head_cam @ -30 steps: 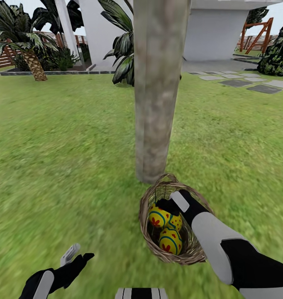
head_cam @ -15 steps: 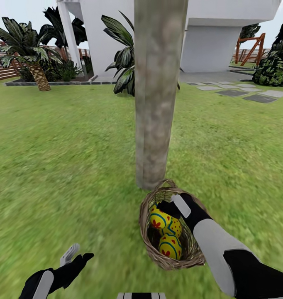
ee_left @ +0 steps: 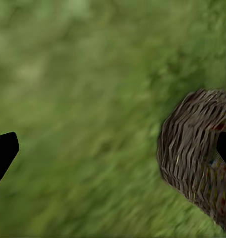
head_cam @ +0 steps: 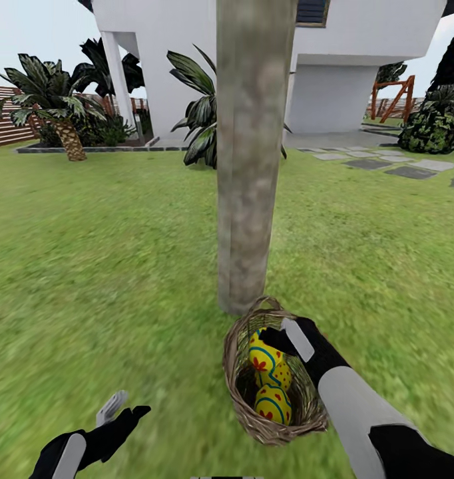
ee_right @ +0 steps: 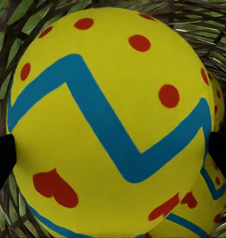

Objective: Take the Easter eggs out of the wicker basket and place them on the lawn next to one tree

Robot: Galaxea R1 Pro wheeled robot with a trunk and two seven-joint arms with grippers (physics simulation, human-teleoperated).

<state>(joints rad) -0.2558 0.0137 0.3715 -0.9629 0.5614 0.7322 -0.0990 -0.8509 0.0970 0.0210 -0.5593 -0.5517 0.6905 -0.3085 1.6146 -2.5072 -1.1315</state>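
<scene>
The wicker basket (head_cam: pixel 235 372) stands on the lawn (head_cam: pixel 107 266) right at the foot of the tree (head_cam: pixel 250 166). Three Easter eggs lie in it: a top one (head_cam: pixel 263 352), a middle one (head_cam: pixel 281 377) and a low one (head_cam: pixel 272 404). My right gripper (head_cam: pixel 278 338) reaches into the basket and is shut on the top egg (ee_right: pixel 108 119), its black fingertips (ee_right: pixel 2 158) pressed against either side. My left gripper (head_cam: pixel 124 407) hovers open over the grass to the basket's left. Between its spread fingers (ee_left: pixel 3 153) lies grass, with the basket's woven wall (ee_left: pixel 192 153) beyond them.
A white house (head_cam: pixel 360 60) stands behind the tree. Palm-like plants (head_cam: pixel 54 100) (head_cam: pixel 197 113) grow at the lawn's far edge. Grey paving stones (head_cam: pixel 387 166) and a dark shrub (head_cam: pixel 440 120) are at the far right, a brown fence (head_cam: pixel 4 123) at the far left.
The head camera has tilted up, so the scene sits lower in the picture. The top egg has risen a little within the basket, held by my right gripper. The left arm has not moved.
</scene>
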